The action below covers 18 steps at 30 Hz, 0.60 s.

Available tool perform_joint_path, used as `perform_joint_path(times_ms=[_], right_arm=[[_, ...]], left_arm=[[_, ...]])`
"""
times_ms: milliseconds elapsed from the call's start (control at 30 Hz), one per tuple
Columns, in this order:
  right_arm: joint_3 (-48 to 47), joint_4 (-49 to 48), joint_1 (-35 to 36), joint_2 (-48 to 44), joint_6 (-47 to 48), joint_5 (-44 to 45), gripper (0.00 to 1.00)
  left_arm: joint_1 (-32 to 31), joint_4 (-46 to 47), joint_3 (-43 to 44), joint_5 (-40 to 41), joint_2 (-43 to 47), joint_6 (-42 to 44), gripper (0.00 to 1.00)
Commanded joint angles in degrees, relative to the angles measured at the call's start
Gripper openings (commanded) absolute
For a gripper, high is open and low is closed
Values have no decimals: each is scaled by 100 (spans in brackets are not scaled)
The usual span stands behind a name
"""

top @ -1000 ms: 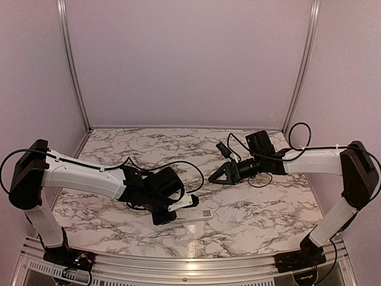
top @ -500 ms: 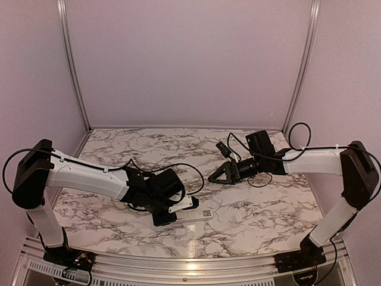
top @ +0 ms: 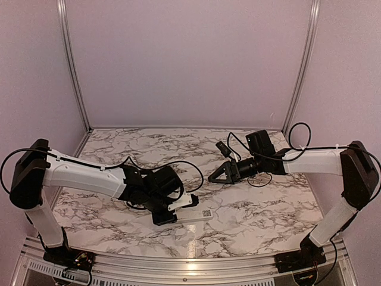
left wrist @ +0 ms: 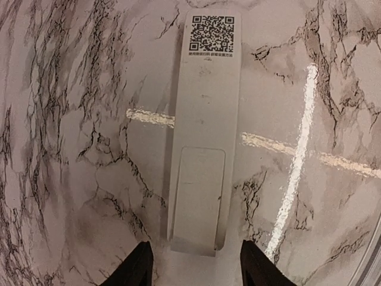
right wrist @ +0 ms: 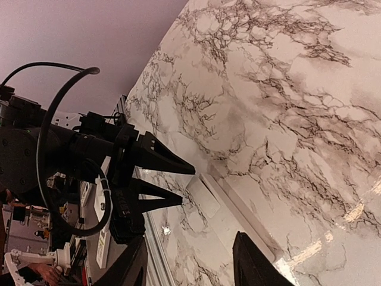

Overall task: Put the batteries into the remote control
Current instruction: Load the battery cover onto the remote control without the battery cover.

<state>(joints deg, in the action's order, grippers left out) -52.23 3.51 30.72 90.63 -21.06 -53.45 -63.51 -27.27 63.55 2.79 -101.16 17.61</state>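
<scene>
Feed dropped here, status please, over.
Left end effector open, straddling remote control, back up, cover on. Right end effector open, empty, hovering. No batteries visible.

There's the left arm [top: 83,176] angled in from the lower left of the frame, elbow bent, wrist tipped down, left end effector [top: 168,214] low near bottom centre, fingers [left wrist: 138,268] parted, clamping nothing. Over on the right edge, the right arm [top: 315,159] stretches level toward mid-frame, right end effector [top: 212,177] pointing left, fingers [right wrist: 134,271] spread, nothing between them.
</scene>
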Motion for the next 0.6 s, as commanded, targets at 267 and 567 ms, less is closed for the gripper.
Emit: perform_joint_path(times_ms=[267,567], right_arm=[[226,-419,69,-458,444,290,46],[-90,258,1043,-337,1985,2103,48]], left_arm=[[564,758,-536,51,1588,-1136,71],[1199,2092,-1822,-260,2634,-4047,91]])
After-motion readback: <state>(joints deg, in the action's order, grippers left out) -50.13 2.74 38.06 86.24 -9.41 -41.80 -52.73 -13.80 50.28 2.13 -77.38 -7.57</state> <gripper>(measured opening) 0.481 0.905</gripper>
